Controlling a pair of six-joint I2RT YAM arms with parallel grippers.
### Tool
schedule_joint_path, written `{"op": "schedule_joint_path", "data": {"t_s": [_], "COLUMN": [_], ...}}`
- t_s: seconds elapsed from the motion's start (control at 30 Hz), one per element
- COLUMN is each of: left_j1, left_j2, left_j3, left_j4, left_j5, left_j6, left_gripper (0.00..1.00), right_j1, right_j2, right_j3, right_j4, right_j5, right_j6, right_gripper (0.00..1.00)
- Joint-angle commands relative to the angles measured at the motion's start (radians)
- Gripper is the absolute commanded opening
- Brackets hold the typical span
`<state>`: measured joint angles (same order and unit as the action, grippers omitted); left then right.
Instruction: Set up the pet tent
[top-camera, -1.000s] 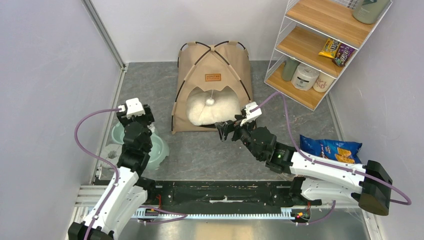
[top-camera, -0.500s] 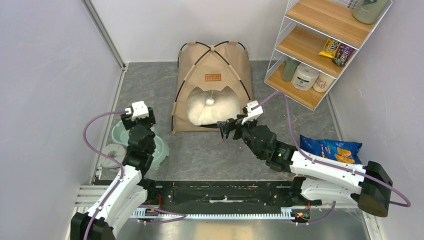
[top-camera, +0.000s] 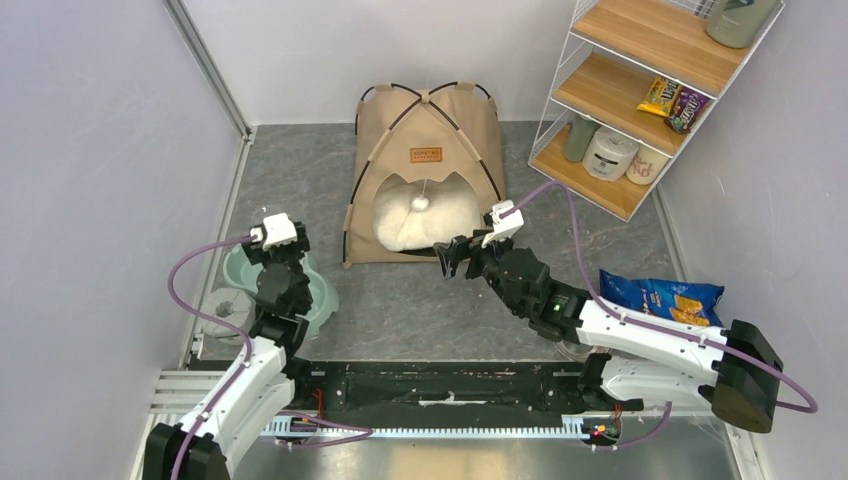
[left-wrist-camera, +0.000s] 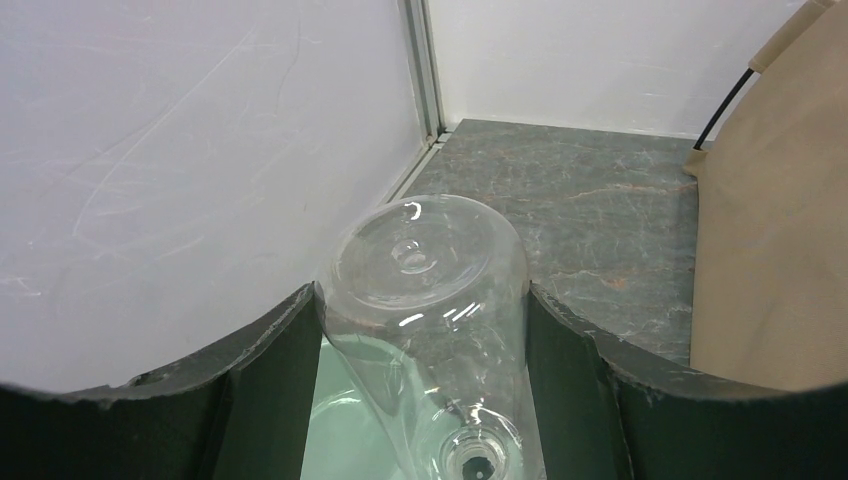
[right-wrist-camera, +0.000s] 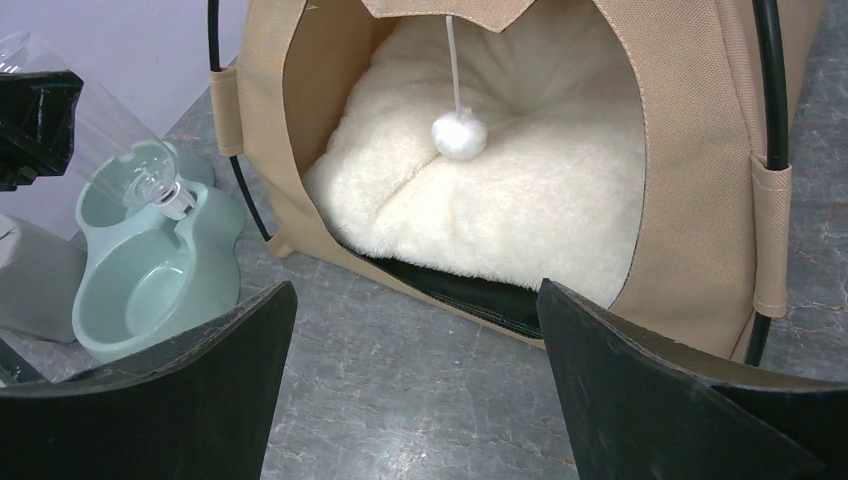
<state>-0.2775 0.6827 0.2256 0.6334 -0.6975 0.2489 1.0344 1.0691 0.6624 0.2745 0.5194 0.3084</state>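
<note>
Left fingers (left-wrist-camera: 265, 385) sank slightly, wide astride bottle (left-wrist-camera: 425, 270), grip unclear; right fingers (right-wrist-camera: 200, 400) wide, empty, before tent (right-wrist-camera: 690, 200); tent stands, pillow (right-wrist-camera: 520, 220) in, task looks done

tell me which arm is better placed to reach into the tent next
Right. Its open gripper sits just in front of the tent doorway, facing the pillow. The left gripper is off to the side, its jaws around the bottle over the green bowl.
</note>
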Motion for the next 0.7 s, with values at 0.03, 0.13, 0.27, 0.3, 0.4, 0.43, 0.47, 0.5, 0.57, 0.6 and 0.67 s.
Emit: {"op": "schedule_joint_path", "data": {"t_s": [0.03, 0.13, 0.27, 0.3, 0.4, 0.43, 0.47, 0.5, 0.57, 0.6, 0.67], "left_j1": [-0.008, -0.008, -0.008, -0.008, -0.008, -0.008, -0.008, -0.008, -0.008, -0.008, -0.008], "left_j2": [0.013, 0.023, 0.069, 0.077, 0.093, 0.093, 0.092, 0.091, 0.092, 0.094, 0.108], "left_j3": [-0.019, -0.015, -0.012, -0.013, -0.025, -0.03, -0.036, -0.04, -0.041, -0.042, -0.036], "left_j4": [0.069, 0.071, 0.089, 0.091, 0.115, 0.127, 0.14, 0.149, 0.166, 0.173, 0.204], "left_j5": [-0.045, -0.045, -0.061, -0.061, -0.068, -0.075, -0.081, -0.084, -0.101, -0.115, -0.138], "left_j6": [0.053, 0.049, 0.045, 0.039, 0.037, 0.038, 0.038, 0.041, 0.04, 0.04, 0.049], "left_gripper": [0.36, 0.36, 0.36, 0.36, 0.36, 0.36, 0.36, 0.36, 0.36, 0.36, 0.36], "right_j1": [-0.01, -0.012, -0.013, -0.013, -0.014, -0.014, -0.016, -0.017, -0.017, -0.019, -0.02], "right_j2": [0.009, 0.014, 0.017, 0.017, 0.016, 0.015, 0.016, 0.017, 0.021, 0.021, 0.024], "right_j3": [0.032, 0.034, 0.034, 0.035, 0.036, 0.036, 0.037, 0.038, 0.041, 0.042, 0.045], "right_j4": [0.017, 0.019, 0.017, 0.017, 0.016, 0.016, 0.014, 0.014, 0.014, 0.015, 0.014], "right_j5": [-0.012, -0.013, -0.015, -0.015, -0.016, -0.016, -0.016, -0.018, -0.019, -0.019, -0.021], "right_j6": [0.017, 0.02, 0.023, 0.025, 0.024, 0.023, 0.023, 0.022, 0.022, 0.024, 0.023], "right_gripper": [0.97, 0.97, 0.97, 0.97, 0.97, 0.97, 0.97, 0.97, 0.97, 0.97, 0.97]}}
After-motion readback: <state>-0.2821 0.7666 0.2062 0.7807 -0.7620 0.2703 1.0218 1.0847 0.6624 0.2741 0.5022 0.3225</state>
